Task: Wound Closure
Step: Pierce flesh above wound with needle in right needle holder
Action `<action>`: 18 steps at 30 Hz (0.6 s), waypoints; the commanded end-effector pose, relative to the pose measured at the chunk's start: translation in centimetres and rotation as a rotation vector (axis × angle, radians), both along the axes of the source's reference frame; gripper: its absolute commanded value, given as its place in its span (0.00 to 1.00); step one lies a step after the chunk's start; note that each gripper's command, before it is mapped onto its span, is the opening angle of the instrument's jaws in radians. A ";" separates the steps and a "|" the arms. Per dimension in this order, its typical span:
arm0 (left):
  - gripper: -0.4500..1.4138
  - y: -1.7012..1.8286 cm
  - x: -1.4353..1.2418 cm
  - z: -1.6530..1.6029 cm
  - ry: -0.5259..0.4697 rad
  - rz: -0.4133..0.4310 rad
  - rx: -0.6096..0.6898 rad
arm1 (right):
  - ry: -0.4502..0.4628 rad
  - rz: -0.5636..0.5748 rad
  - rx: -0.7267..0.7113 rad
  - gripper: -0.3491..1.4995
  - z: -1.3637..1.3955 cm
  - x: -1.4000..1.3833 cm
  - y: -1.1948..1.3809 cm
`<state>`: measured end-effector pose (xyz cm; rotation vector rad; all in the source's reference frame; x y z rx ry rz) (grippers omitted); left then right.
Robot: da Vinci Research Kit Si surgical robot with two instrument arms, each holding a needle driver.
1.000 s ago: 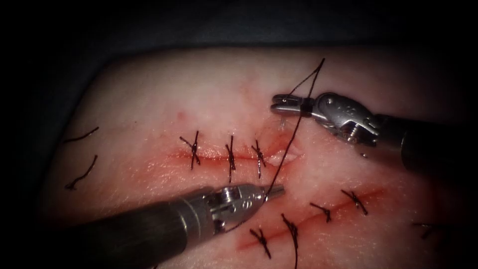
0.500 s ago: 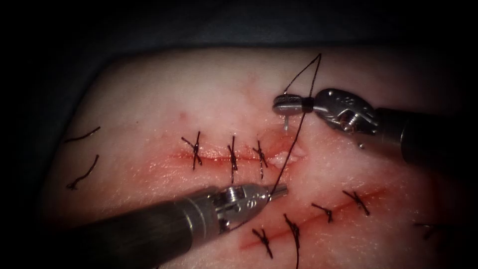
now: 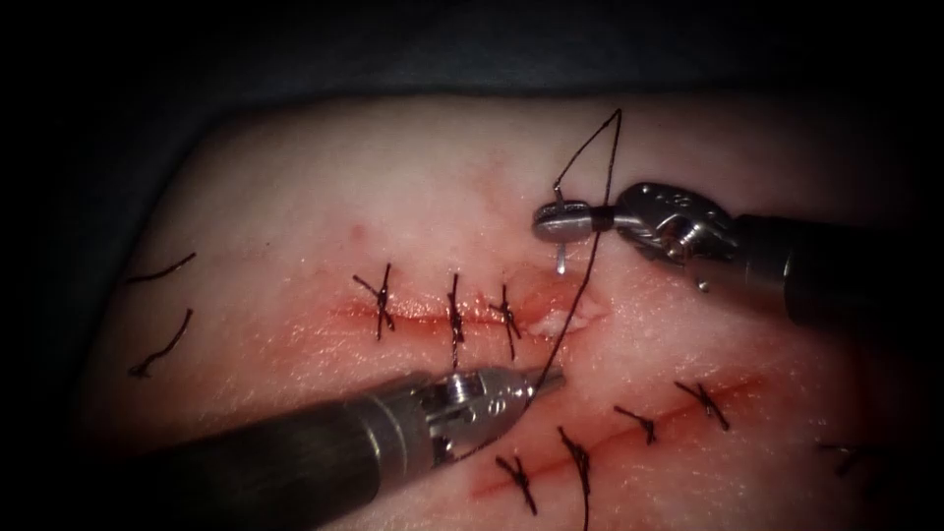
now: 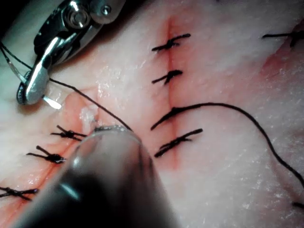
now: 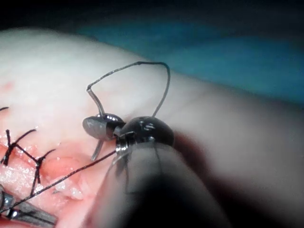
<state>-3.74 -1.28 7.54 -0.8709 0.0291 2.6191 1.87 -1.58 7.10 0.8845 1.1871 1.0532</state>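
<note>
Currently three stitches (image 3: 454,317) cross the cut (image 3: 433,317), its right end unclosed | right tool (image 3: 562,220) pinches needle (image 3: 560,258) mid-curve, tip free above tissue (image 3: 324,197) | left tool (image 3: 549,378) clamps thread (image 3: 575,295) below cut | second stitched cut (image 3: 629,421) lower right; cut ends of thread (image 3: 162,344) far left.

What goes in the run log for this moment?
right tool: holds needle, clear of tissue | left tool: holds thread | thread looped around right tool
</note>
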 end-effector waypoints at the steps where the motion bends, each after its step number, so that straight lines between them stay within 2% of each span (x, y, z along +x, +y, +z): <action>1: 0.08 0.05 -0.07 0.02 -0.002 -0.001 -0.002 | 0.004 -0.004 0.014 0.00 -0.02 0.11 0.02; 10: 0.08 -0.03 -0.08 -0.13 0.029 -0.002 -0.020 | 0.013 -0.031 0.059 0.00 -0.10 0.15 -0.25; 18: 0.08 -0.34 -0.07 -0.55 0.072 0.019 -0.063 | 0.040 -0.064 0.079 0.00 -0.01 0.25 -0.54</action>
